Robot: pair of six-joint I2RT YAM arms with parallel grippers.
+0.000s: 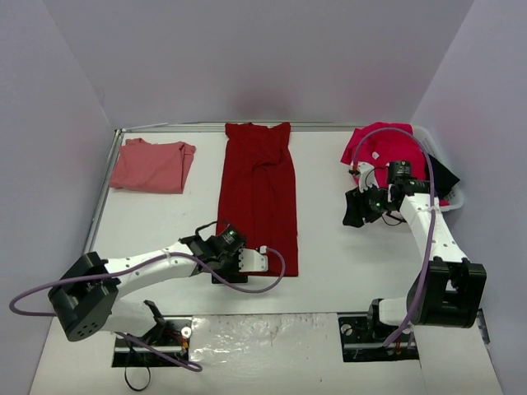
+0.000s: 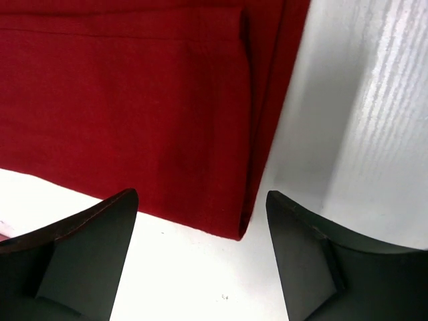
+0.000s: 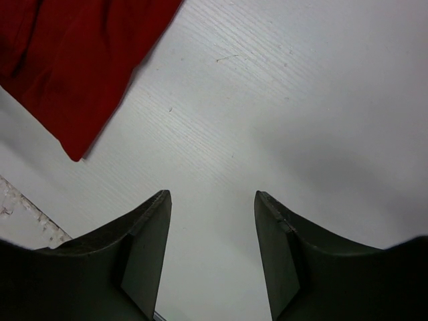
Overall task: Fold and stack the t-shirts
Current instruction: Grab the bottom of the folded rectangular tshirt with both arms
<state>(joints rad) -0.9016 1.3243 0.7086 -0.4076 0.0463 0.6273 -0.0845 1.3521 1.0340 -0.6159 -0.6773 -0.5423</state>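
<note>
Crimson t-shirt [image 1: 259,193] lies flat mid tabletop [image 1: 165,222], folded lengthwise into a long narrow strip, collar end at the far edge, hem toward the arms. Salmon-pink t-shirt [image 1: 152,164] sits folded in the far left corner, well apart from the crimson t-shirt. Raspberry t-shirt [image 1: 379,146] is bunched and unfolded at far right, draped over the white basket [image 1: 455,196]. Left pincer [image 1: 247,263] is low at the near hem of the crimson strip. In the wrist view its jaws are spread wide, a folded hem corner lies ahead between the two fingers [image 2: 93,234], and no cloth is gripped. Right pincer [image 1: 356,210] hovers over bare tabletop between the crimson strip and the raspberry t-shirt, jaws parted roughly halfway, holding nothing. Its wrist view shows plain white tabletop between the fingers and a red cloth corner at upper left, clear of the pincer.
</note>
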